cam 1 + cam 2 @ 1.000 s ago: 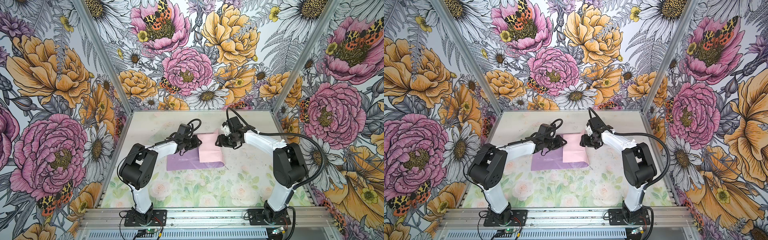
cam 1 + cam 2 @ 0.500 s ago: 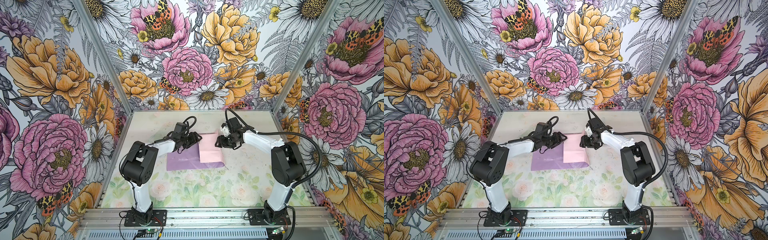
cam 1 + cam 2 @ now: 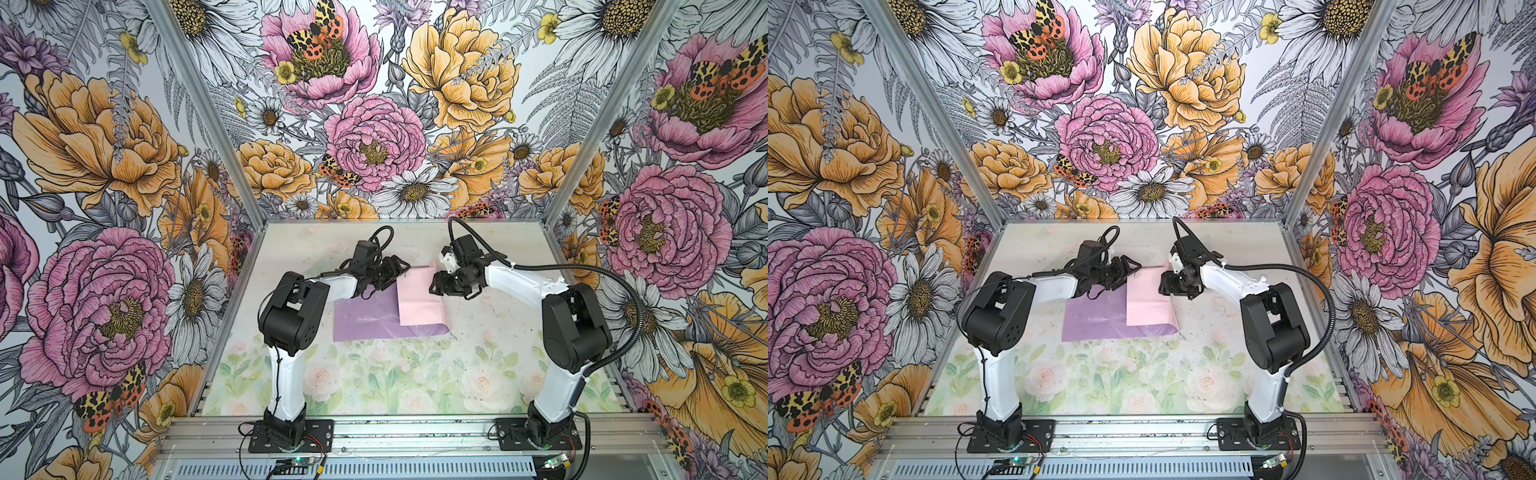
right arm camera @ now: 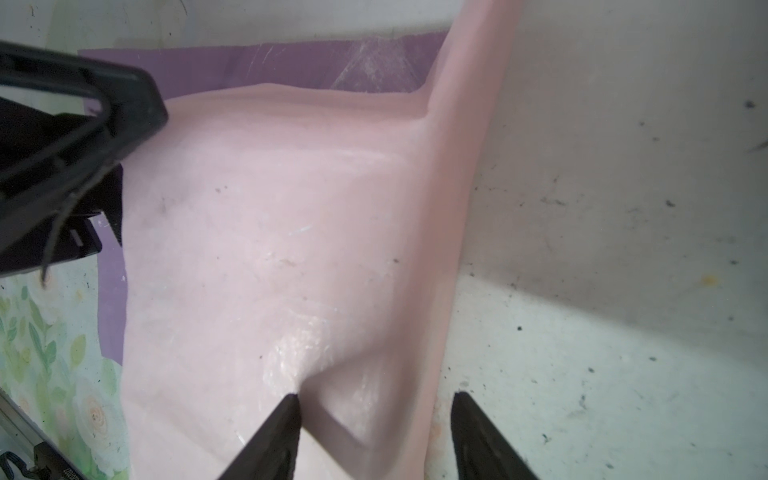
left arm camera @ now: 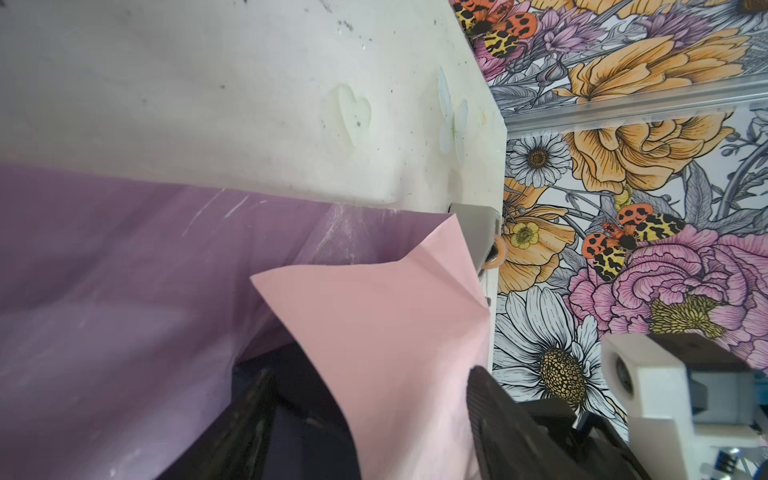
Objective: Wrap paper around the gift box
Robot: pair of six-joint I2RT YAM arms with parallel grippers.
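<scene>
Lilac and pale pink, the paper (image 3: 374,320) lies flat on the desk (image 3: 374,386) in both top views. Its long axis runs from the left arm's side to the right arm's side, and 1 pink flap (image 3: 417,305) is folded over the end nearer the right arm. The gift box (image 5: 303,440) is almost wholly covered: a dark navy patch shows beneath the flap's raised edge in the left wrist view. I take that patch for the box, so it sits on the paper, under the flap. Both pincers stand at the paper's far edge, away from the arm bases. The left pincer (image 3: 401,270) is at the flap's free corner, its 2 fingers (image 5: 490,415) well apart with the loose pink edge passing between them and nothing clamped. The right pincer (image 3: 435,286) is at the flap's folded side, also spread. 1 fingertip (image 4: 282,419) presses a dimple into the pink face and the other hangs beside the fold over bare desk, so it pins rather than grips. The uncovered lilac stretch lies mostly on the left arm's side of the flap, its short free edge crossing the paper's long axis. The left arm is nearer, so I judge it should carry that edge along the axis over the flap while the right pincer holds the flap down.
</scene>
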